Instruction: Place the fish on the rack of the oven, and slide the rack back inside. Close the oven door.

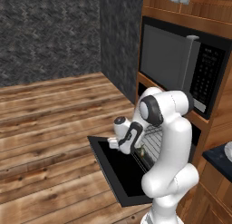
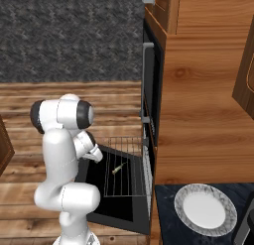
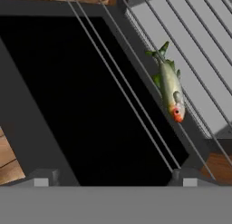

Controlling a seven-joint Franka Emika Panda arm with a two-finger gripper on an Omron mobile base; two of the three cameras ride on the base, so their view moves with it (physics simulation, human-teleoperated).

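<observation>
While the oven door hangs down flat, these lines hold:

Surroundings: a black microwave [image 1: 181,69] with a keypad and grey vertical handle fills the upper right of the left base view, set in wooden cabinetry; a white plate [image 2: 205,208] sits on a dark counter at the lower right of the right base view; wood plank floor and a dark stone wall take the left of both base views.

In the way: the white arm's elbow and forearm cover much of the rack in the left base view.

Oven door [image 2: 106,209]: black panel, open and level, lower centre of the right base view.

Rack [image 2: 130,145]: silver wire grid, pulled out over the door.

Fish [image 3: 170,85]: slender, green-yellow, orange-red at the head, green tail; lies on the rack bars at the upper right of the hand view, and shows small at centre in the right base view [image 2: 117,169].

Gripper [image 3: 113,178]: fingers spread wide at the bottom of the hand view, holding nothing, apart from the fish, above the door.
</observation>
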